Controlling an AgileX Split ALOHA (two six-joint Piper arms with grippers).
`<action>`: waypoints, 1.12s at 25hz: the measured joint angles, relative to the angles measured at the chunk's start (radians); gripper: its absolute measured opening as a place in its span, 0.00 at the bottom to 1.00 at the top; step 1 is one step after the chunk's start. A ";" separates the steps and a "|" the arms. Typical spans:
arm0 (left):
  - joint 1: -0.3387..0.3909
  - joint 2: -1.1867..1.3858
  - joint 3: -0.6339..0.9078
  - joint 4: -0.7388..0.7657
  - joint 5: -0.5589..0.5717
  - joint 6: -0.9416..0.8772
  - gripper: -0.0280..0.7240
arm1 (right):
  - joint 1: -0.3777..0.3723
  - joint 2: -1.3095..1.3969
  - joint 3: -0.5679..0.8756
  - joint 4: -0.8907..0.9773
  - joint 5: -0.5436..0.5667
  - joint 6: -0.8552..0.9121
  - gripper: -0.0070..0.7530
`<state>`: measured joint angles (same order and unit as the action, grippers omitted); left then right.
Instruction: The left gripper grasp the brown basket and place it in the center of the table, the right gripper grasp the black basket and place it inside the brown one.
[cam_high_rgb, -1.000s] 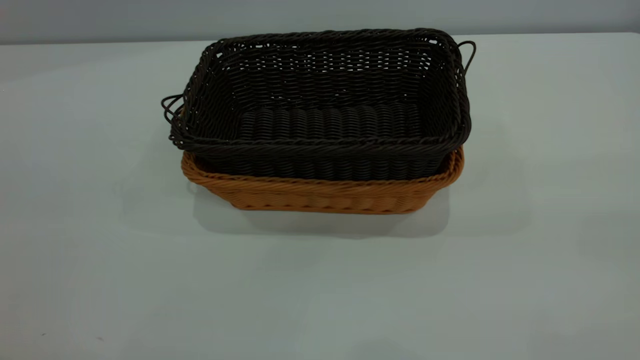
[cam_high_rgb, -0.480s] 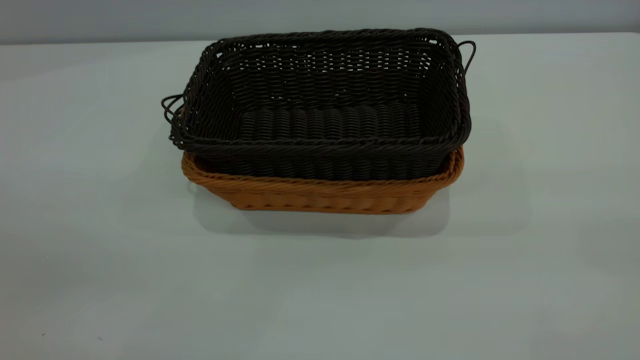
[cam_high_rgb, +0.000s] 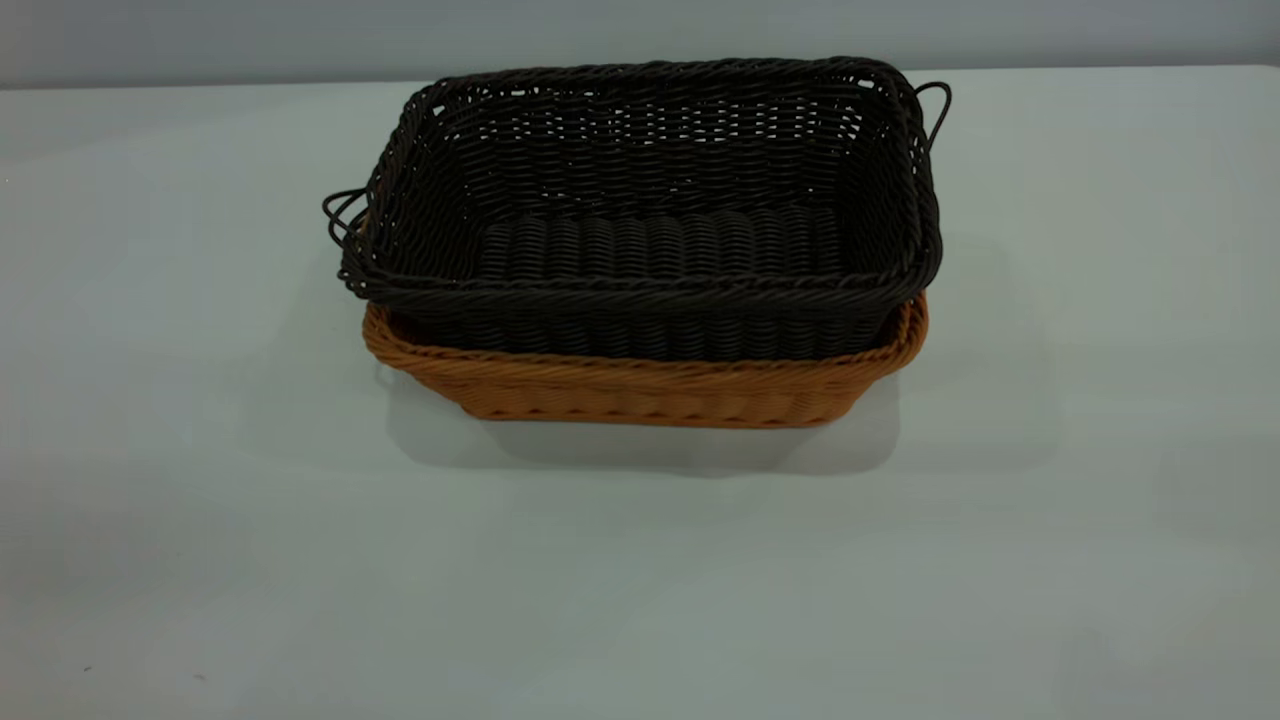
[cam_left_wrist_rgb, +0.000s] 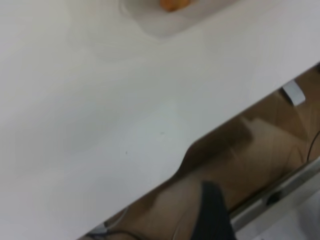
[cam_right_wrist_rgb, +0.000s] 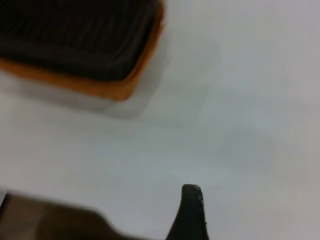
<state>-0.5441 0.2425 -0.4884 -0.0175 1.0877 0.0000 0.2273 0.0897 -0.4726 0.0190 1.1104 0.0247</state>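
The black basket (cam_high_rgb: 640, 210) sits nested inside the brown basket (cam_high_rgb: 640, 385), its rim standing higher, near the middle of the table (cam_high_rgb: 200, 500). The left gripper (cam_left_wrist_rgb: 214, 212) is over the table edge, well apart from the baskets. The right gripper (cam_right_wrist_rgb: 189, 212) is near them. Neither holds anything; how far open each stands, I cannot tell.

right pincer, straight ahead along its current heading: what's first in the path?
Likely bare table. Only one fingertip of the right pincer shows, aimed over open tabletop. The brown basket, with the black basket nested inside, sits off to one side. Depth unclear.
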 joint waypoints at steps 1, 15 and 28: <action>0.000 -0.012 0.000 0.000 0.001 0.000 0.69 | -0.046 -0.037 0.000 0.000 0.000 0.000 0.74; 0.438 -0.221 0.001 0.001 0.008 0.006 0.69 | -0.179 -0.106 -0.001 0.004 0.010 0.000 0.74; 0.512 -0.262 0.001 0.002 0.018 0.006 0.69 | -0.179 -0.106 -0.001 0.004 0.010 0.000 0.74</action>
<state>-0.0326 -0.0191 -0.4872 -0.0156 1.1054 0.0064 0.0481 -0.0164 -0.4735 0.0225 1.1201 0.0247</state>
